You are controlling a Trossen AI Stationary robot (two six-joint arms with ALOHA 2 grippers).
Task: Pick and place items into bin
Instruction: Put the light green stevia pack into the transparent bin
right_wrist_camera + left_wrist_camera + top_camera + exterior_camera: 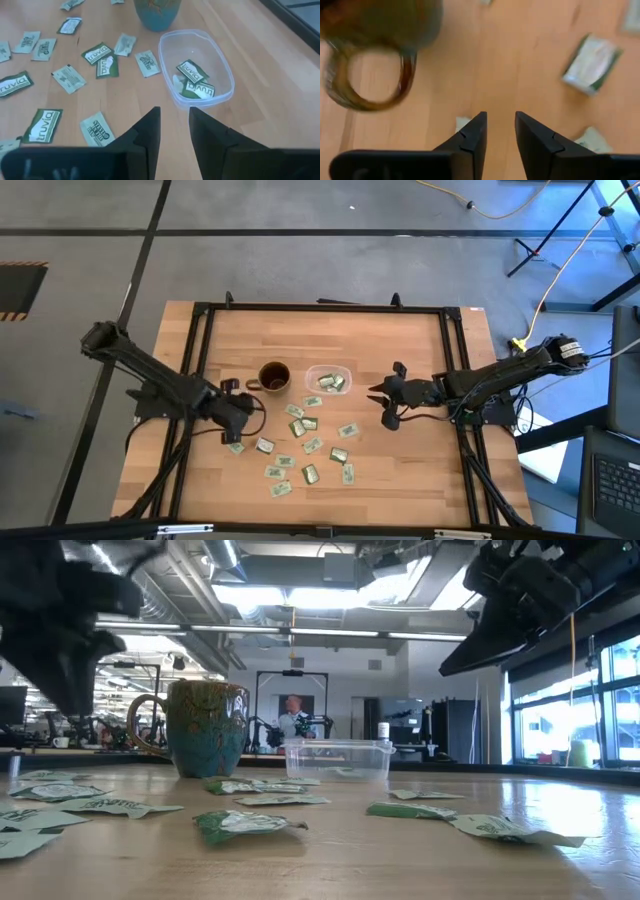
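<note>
— Packets (305, 448) first: where are they?
— Most lie loose on the wooden table (420, 470), spread across the lower middle of the high view, below the mug and the bin. They are pale green and white, flat, some overlapping.
— And the bin (328, 381)?
— Clear plastic, at the centre of the high view, just right of the brown mug (274, 376). In the right wrist view a few packets already rest inside it (195, 80); how many exactly, I cannot tell.
— Where is the right gripper (381, 402)?
— Right of the bin, near it but apart from it, raised off the table in the low view. Its jaws stand a little apart with nothing between them.
— And the left gripper (252, 409)?
— Lower left of the mug, close to its handle, at the left edge of the scattered packets. Its jaws are likewise parted by a narrow gap and hold nothing; bare wood shows between them in the left wrist view.
</note>
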